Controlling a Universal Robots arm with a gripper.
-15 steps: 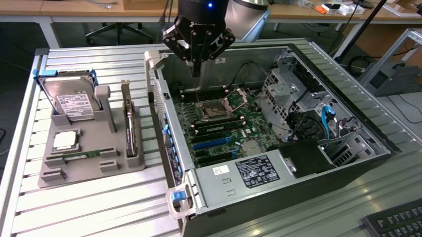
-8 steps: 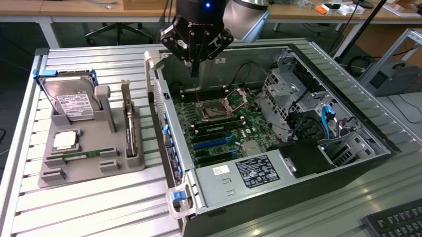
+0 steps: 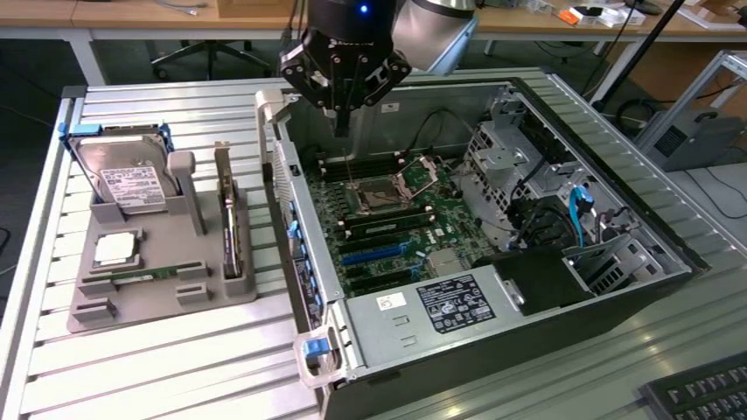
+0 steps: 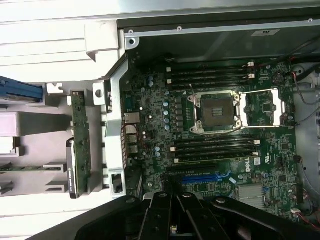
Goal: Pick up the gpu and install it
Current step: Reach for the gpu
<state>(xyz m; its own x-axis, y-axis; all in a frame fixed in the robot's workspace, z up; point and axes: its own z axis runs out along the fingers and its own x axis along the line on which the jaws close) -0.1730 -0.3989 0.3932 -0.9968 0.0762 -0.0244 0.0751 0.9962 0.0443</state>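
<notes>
Gripper (image 3: pixel 341 122), jaws together and empty, hangs in the exterior view's upper centre, just inside the case (image 3: pixel 467 96) edge and above the motherboard (image 3: pixel 386 219). Gpu (image 3: pixel 230 223) stands on edge in the tray (image 3: pixel 129 306) at centre-left, with open space above it.

Bright, even room light. Slatted counter (image 3: pixel 152 367) glares pale, lower left of exterior view. Computer case (image 3: pixel 653 284) interior dim, shadowed.

arm (image 3: pixel 435 26): grey rounded link | gripper (image 3: pixel 341 122): black, angular | blue light (image 3: pixel 363 10) on top
</notes>
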